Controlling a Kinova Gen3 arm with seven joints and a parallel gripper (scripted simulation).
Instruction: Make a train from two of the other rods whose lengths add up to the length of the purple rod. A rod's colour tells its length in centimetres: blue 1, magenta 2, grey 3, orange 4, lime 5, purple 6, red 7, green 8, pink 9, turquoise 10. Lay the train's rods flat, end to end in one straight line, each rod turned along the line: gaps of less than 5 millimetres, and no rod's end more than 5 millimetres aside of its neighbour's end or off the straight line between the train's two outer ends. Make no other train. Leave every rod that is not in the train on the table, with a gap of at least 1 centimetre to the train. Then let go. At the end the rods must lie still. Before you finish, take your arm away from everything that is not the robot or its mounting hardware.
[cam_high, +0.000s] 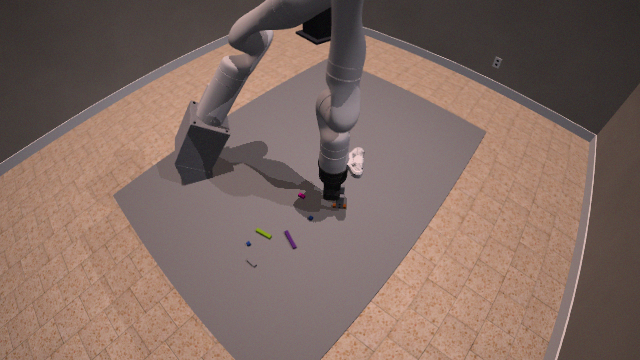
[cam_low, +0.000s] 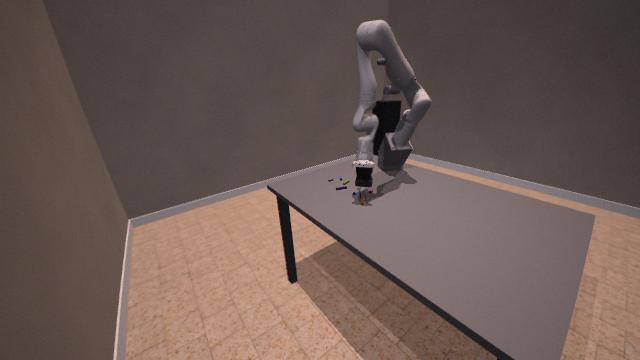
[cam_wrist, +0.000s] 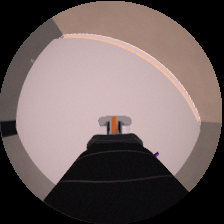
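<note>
My gripper (cam_high: 340, 203) points straight down at the table, its fingertips either side of the orange rod (cam_high: 334, 205). In the wrist view the orange rod (cam_wrist: 114, 124) stands between the two grey fingertips with no gap on either side, so the gripper (cam_wrist: 114, 125) is closed on it. The magenta rod (cam_high: 301, 195) lies just left of the gripper. The purple rod (cam_high: 290, 239) and the lime rod (cam_high: 263, 233) lie nearer the front. From the exterior view the gripper (cam_low: 362, 200) is low over the table near its left edge.
One blue rod (cam_high: 310, 218) lies close to the gripper's front left, another blue rod (cam_high: 248, 243) lies beside the lime rod, and a grey rod (cam_high: 251, 263) lies nearest the front. The arm's grey mounting block (cam_high: 200, 142) stands at the back left.
</note>
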